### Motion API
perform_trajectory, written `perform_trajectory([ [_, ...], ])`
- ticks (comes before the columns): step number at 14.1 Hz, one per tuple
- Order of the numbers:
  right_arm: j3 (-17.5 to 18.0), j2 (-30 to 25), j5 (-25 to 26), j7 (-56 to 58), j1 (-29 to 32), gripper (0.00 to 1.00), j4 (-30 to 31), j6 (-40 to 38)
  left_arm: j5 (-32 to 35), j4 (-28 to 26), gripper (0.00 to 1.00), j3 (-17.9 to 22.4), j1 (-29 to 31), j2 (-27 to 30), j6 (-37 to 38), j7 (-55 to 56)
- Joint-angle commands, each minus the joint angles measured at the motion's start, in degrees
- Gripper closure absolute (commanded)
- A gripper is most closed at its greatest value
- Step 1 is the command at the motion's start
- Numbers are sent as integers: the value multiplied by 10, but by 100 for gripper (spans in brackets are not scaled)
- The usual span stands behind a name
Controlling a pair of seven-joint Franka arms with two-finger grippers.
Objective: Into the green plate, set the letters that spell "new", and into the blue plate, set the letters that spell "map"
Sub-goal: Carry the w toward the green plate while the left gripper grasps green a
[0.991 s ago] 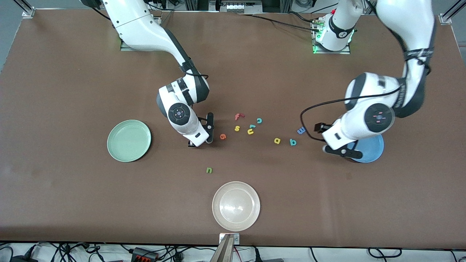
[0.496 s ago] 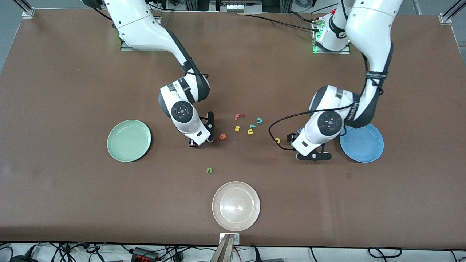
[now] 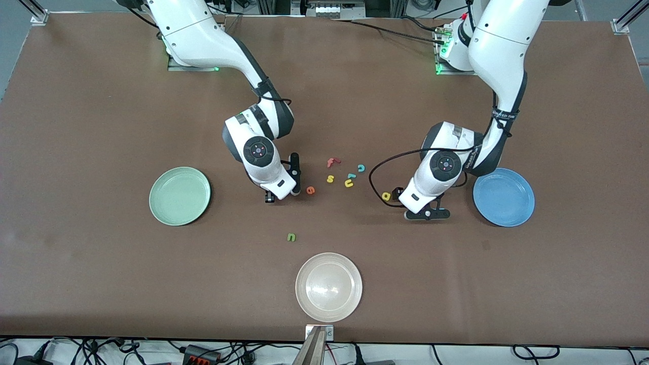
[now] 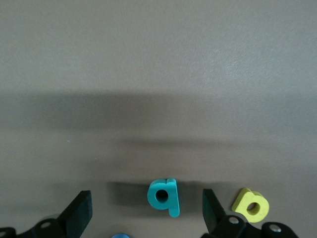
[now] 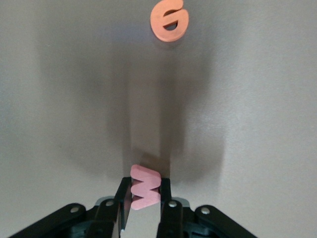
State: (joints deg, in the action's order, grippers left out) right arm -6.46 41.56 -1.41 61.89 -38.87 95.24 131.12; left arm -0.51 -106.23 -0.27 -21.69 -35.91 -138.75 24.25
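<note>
I see the green plate and blue plate bare. My left gripper stands wide, the teal p between its fingers. My right gripper pinches the red w, with the orange e ahead of its fingertips.

Bright, even light; soft shadows
</note>
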Motion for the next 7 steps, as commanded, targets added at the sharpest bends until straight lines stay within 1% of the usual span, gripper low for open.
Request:
perform_trajectory([
  [1,-4,-17,4,6,-3,85,19,0,-5,-6,37,3,-4,6,-9,-4],
  [2,-6,-23,4,5,-2,86,19,-8,-5,-6,45,3,-5,5,-10,-4],
  [3,-7,-25,4,6,1,86,19,-13,-5,-6,51,3,-12,4,-10,-4],
  [4,-8,-37,4,6,6,86,19,-30,-5,-6,51,3,-15,1,-11,-2],
  [5,-24,-49,4,5,9,86,19,-55,-5,-6,52,3,-15,-5,-13,0],
  [7,-79,-71,4,3,6,86,18,-103,-5,-6,55,3,-15,-7,-23,0],
])
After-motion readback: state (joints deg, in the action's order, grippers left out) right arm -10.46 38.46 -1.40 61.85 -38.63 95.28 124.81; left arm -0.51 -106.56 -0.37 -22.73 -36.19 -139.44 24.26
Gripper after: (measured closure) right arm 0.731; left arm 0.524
